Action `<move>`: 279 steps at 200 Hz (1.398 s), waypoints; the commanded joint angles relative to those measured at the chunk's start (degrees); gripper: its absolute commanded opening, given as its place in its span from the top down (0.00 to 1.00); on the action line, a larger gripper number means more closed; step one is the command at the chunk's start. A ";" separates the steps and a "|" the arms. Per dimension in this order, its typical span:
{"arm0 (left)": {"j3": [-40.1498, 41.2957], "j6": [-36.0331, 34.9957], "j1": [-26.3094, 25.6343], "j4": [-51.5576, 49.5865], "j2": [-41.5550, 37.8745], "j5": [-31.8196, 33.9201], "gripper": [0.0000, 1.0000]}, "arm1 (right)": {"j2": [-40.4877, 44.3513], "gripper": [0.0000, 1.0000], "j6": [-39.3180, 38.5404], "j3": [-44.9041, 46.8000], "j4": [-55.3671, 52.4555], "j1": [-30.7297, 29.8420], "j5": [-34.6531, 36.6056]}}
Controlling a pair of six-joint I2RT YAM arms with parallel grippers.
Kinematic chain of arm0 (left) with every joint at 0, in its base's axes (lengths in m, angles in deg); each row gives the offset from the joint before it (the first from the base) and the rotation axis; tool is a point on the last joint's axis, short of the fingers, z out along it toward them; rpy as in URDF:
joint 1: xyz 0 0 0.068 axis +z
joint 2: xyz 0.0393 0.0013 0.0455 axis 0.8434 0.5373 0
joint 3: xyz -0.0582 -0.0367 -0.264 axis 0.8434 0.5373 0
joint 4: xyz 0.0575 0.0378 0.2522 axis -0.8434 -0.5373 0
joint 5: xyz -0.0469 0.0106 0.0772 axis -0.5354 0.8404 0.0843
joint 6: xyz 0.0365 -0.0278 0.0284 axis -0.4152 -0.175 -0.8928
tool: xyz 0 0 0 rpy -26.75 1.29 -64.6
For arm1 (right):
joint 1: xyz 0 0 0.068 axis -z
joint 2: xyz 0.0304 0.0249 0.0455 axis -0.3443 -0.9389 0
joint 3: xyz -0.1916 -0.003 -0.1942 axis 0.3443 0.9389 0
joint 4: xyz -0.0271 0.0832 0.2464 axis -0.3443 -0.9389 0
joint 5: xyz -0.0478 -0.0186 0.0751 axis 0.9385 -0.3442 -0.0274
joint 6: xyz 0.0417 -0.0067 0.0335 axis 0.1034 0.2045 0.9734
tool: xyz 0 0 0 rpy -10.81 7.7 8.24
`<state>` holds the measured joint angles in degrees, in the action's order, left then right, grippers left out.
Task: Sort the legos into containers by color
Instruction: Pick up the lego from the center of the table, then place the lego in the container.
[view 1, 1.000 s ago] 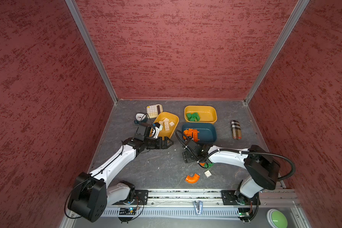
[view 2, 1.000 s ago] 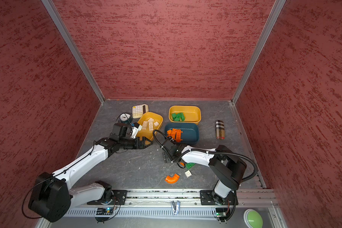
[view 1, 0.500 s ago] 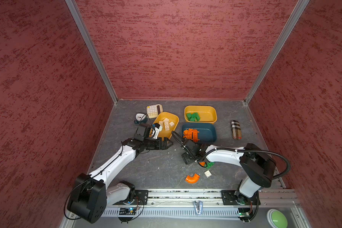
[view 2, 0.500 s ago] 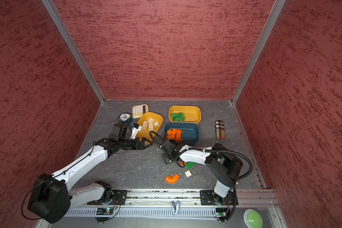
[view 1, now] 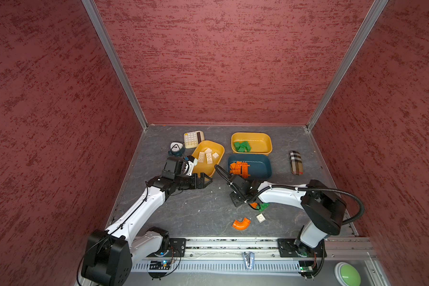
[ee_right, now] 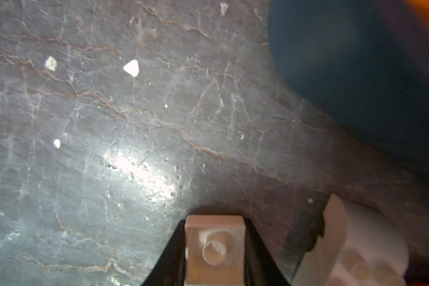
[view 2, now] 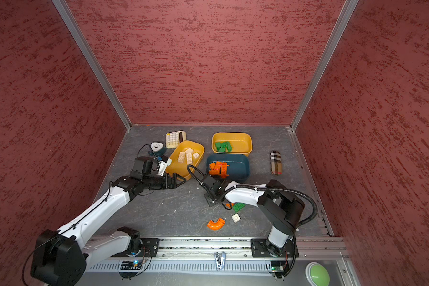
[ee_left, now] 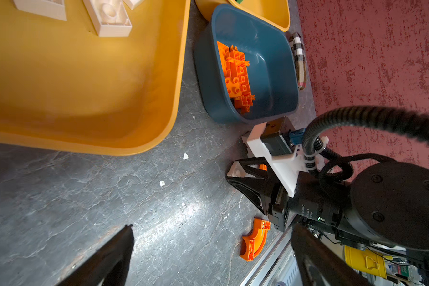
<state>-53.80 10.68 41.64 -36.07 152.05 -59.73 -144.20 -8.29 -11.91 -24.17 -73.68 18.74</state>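
Observation:
My right gripper [ee_right: 214, 224] is shut on a small white lego [ee_right: 214, 250], low over the floor in front of the teal container [view 1: 264, 170], which holds orange legos [view 1: 239, 168]. In both top views this gripper [view 1: 236, 200] hides the brick. My left gripper [view 1: 207, 181] hangs open and empty by the front corner of the yellow container [view 1: 217, 164] with white legos [view 1: 207, 156]. The far yellow container [view 1: 265, 142] holds green legos [view 1: 242, 146]. Loose on the floor lie an orange elbow [view 1: 241, 223], a white brick [view 1: 260, 217], a green plate [view 1: 264, 206] and an orange piece [view 1: 253, 205].
A cream calculator [view 1: 193, 139] and a small clock [view 1: 176, 148] sit behind the left arm. A plaid case [view 1: 296, 162] lies right of the teal container. The metal rail [view 1: 233, 244] runs along the front, with a green button [view 1: 348, 273] beyond it.
My right gripper has shut on the small white lego and stayed about where it was. The left arm has barely moved.

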 commanded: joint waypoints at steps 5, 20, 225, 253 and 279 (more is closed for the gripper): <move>-0.52 -1.09 2.18 -2.99 -1.54 0.16 0.00 | 2.39 0.72 0.10 -4.47 -0.99 -0.24 -2.99; -0.53 -1.21 4.02 -3.80 -2.21 0.24 0.01 | 2.14 0.72 -0.76 -7.73 -0.21 -0.22 -4.53; -1.37 1.17 14.80 -1.81 -2.88 -4.62 0.01 | -31.33 0.52 -15.15 -56.41 -4.42 12.25 -5.87; -1.43 1.16 14.82 -1.68 -2.25 -4.89 0.01 | -28.24 0.32 -15.56 -55.43 -5.39 12.41 -5.63; -1.59 1.21 14.85 -1.77 -1.92 -5.02 0.01 | -21.42 0.29 -14.50 -49.32 -5.48 12.41 -6.98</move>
<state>-54.07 11.82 56.00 -39.00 149.80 -63.80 -173.93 -22.34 -65.05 -28.45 -61.50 11.90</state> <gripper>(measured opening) 0.994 0.700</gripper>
